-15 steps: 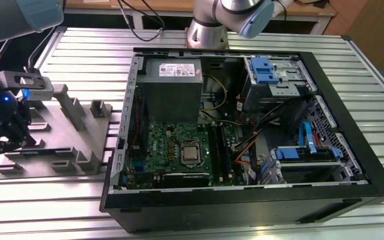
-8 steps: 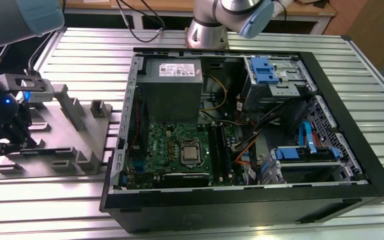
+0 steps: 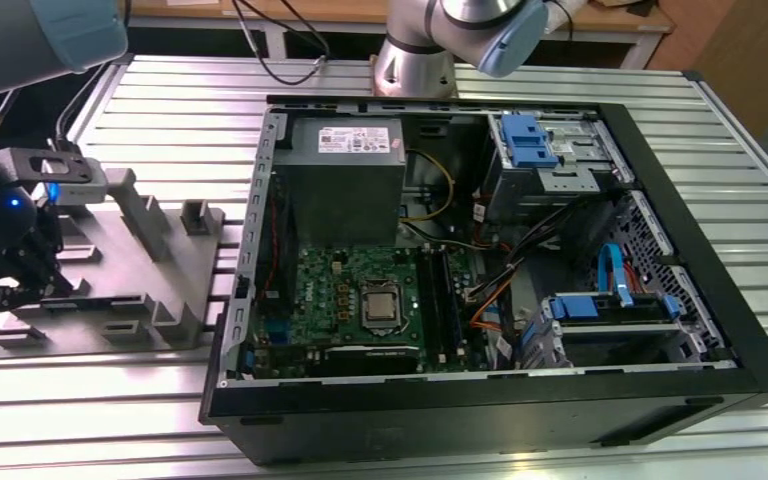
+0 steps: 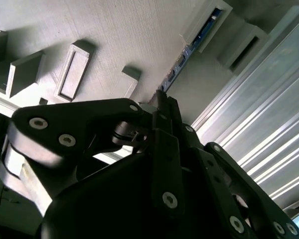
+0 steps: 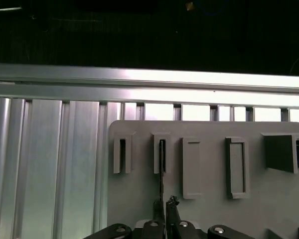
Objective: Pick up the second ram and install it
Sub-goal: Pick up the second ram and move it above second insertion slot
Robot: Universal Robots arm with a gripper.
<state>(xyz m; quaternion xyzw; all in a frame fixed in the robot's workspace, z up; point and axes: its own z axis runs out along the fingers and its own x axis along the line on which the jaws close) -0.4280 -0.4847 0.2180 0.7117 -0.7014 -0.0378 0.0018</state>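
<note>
The exterior view sat high, looking down across the slatted table (image 3: 157,90) at the open computer case (image 3: 491,250), with the grey holder (image 3: 104,285) at that view's left. Both wrist views rode close behind the gripper (image 5: 164,203). The first faced the holder squarely, the second slanted along the second ram (image 4: 189,47). All three shared the holder.

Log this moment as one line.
pincer: shut on ram | ram: standing in holder slot | holder: beside open case
</note>
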